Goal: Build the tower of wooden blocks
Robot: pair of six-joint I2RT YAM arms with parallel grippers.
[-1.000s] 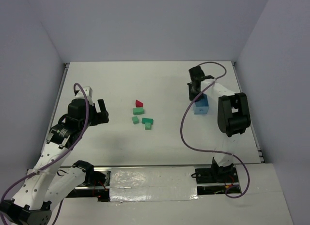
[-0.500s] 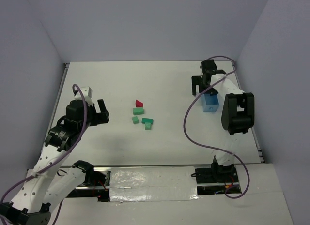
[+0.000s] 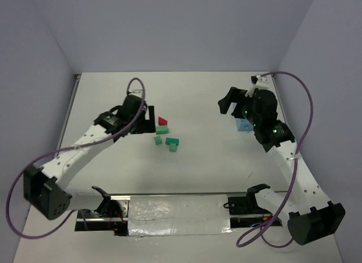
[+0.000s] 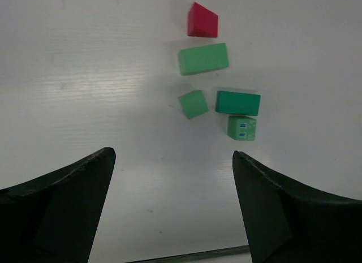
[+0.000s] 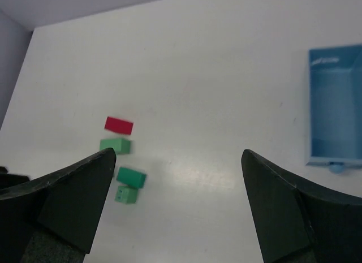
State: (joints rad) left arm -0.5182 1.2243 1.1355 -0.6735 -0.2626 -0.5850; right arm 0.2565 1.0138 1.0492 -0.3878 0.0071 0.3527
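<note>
**A:** Seeing five loose blocks flat on the table point(image 4: 85, 76): red roof block point(image 4: 202, 20), light green oblong point(image 4: 203, 58) just beside it, then green cube point(image 4: 193, 103), dark green oblong point(image 4: 238, 103), small marked cube point(image 4: 241, 128).

**B:** We can't read those blue marks, or the faint print on the tray point(image 5: 335, 110). Our left gripper point(image 4: 172, 161) and right gripper point(image 5: 178, 158) both hang spread wide, holding nothing.

We identify one red block point(image 4: 202, 21) at the upper centre of the left wrist view. Below it lie a light green bar point(image 4: 203, 58), a light green cube point(image 4: 193, 103), a darker green block point(image 4: 238, 103) and a marked cube point(image 4: 242, 128), green with two small dark marks. The tray point(image 5: 335, 110) is light blue. The table point(image 3: 192, 93) is white. The left arm point(image 3: 79, 152) is white with black joints.
</note>
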